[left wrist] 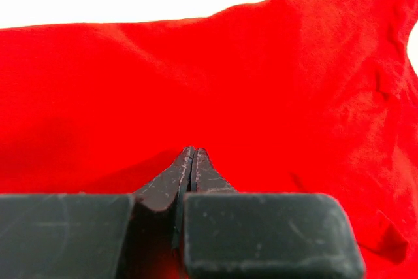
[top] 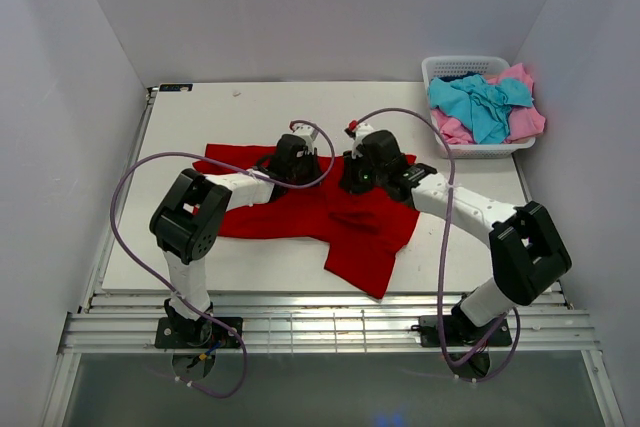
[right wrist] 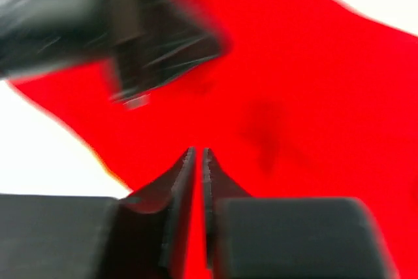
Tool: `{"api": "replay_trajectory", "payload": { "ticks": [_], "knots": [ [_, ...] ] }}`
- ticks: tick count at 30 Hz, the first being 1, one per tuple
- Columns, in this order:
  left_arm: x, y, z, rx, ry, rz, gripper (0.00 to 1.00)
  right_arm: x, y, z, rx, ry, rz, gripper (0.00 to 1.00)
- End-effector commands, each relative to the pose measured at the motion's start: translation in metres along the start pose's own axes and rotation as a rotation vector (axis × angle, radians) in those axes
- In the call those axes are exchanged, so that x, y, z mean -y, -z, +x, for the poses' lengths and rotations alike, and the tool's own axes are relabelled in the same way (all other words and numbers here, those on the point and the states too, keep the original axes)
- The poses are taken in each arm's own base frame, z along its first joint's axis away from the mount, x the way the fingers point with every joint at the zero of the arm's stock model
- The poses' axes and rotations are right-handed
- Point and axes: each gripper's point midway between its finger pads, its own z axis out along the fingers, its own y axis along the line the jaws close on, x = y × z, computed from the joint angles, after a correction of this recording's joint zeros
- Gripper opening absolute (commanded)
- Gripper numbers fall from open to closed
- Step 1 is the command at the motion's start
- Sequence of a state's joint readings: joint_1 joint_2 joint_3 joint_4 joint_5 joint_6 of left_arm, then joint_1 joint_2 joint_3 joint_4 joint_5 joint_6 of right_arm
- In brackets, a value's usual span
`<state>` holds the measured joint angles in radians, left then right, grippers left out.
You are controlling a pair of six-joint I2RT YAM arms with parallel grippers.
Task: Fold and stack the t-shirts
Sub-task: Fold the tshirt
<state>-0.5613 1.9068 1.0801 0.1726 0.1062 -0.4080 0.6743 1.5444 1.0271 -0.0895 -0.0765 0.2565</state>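
Since R wrist view blurs, jaws unclear, red t-shirt [right wrist: 313, 96] beneath.

Red t-shirt [top: 330, 217], mid-table: plain bright red. Table [top: 200, 117]: white. Basket [top: 440, 69], far right: white lattice; holds turquoise-blue t-shirt [top: 480, 105], pink t-shirt [top: 528, 122], both plain. Left arm [top: 240, 187], right arm [top: 470, 209]: white, black joints. Cables [top: 441, 247]: lilac.

Spread t-shirt [top: 300, 217] lies on table [top: 200, 117]; basket [top: 455, 64] holding t-shirts [top: 485, 107] behind-right.
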Motion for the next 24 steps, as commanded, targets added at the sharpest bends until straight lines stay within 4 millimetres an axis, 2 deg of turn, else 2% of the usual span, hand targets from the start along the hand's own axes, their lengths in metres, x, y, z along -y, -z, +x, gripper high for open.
{"api": "replay_trajectory", "payload": {
  "ticks": [1,3,4,6,7,9,10,11,12,15,16,18,19,21,24],
  "knots": [
    [0.0,0.008,-0.02,0.061,-0.028,-0.041,0.08,0.067,0.002,-0.025,0.062,-0.1,0.195,0.1],
    [-0.006,0.01,-0.018,0.062,-0.035,-0.064,0.07,0.088,-0.002,-0.025,0.057,-0.122,0.237,0.08],
    [-0.006,0.01,-0.018,0.061,-0.037,-0.067,0.07,0.104,-0.009,-0.025,0.045,-0.141,0.264,0.08],
    [-0.013,0.01,-0.018,0.067,-0.038,-0.1,0.07,0.119,-0.015,-0.024,0.03,-0.149,0.284,0.08],
    [-0.015,0.009,-0.016,0.066,-0.038,-0.11,0.07,0.131,-0.024,-0.016,0.001,-0.16,0.304,0.08],
    [-0.017,0.009,-0.014,0.061,-0.038,-0.119,0.06,0.142,-0.03,-0.023,0.003,-0.161,0.315,0.08],
    [-0.019,0.009,-0.013,0.06,-0.036,-0.128,0.06,0.149,-0.037,-0.016,-0.018,-0.162,0.327,0.08],
    [-0.02,0.009,-0.012,0.058,-0.037,-0.132,0.06,0.154,-0.04,-0.02,-0.013,-0.164,0.335,0.08],
    [-0.023,0.008,-0.009,0.053,-0.037,-0.142,0.06,0.162,-0.044,-0.015,-0.028,-0.165,0.357,0.08],
    [-0.028,0.008,-0.005,0.042,-0.037,-0.16,0.06,0.18,-0.046,-0.016,-0.035,-0.179,0.403,0.08],
    [-0.029,0.007,-0.002,0.034,-0.037,-0.167,0.06,0.187,-0.049,-0.007,-0.068,-0.189,0.423,0.08],
    [-0.031,0.006,0.001,0.026,-0.033,-0.17,0.05,0.201,-0.048,-0.008,-0.08,-0.2,0.472,0.08],
    [-0.031,0.006,0.003,0.023,-0.029,-0.17,0.05,0.208,-0.049,0.003,-0.119,-0.215,0.498,0.08],
    [-0.031,0.004,0.006,0.015,-0.024,-0.165,0.06,0.218,-0.048,0.003,-0.131,-0.238,0.525,0.08],
    [-0.029,0.0,0.008,0.004,-0.016,-0.153,0.05,0.237,-0.052,0.017,-0.185,-0.282,0.564,0.08]
  ]
}}
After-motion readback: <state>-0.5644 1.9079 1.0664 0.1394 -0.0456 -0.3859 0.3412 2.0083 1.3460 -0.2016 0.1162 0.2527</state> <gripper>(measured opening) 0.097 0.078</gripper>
